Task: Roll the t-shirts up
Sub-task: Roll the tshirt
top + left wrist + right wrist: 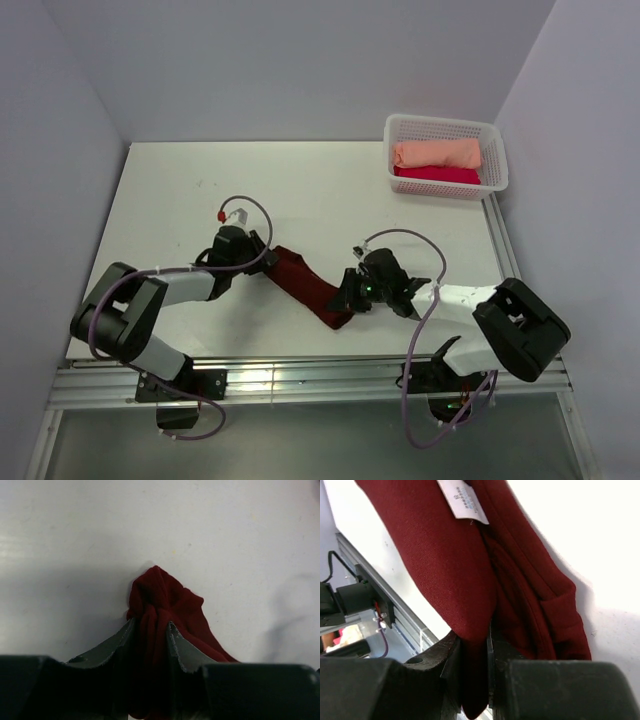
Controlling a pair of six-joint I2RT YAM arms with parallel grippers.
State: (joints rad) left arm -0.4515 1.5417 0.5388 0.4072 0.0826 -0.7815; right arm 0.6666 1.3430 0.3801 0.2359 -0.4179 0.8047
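White table (300, 180) is carrying a mesh basket (440, 119) at its far right corner, a peach shirt (436, 153) and a pink shirt (436, 175) lying rolled inside. The maroon shirt (305, 283) is lying bunched into a band near the near edge, with the left gripper (255, 255) and right gripper (345, 297) each pinching one end. Its pale label (463, 500) is showing by the right one.

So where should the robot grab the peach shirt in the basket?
Probably across the middle of the peach t-shirt, coming straight down from above. It lies rolled up against the crimson-pink t-shirt, and the basket walls close off its sides.
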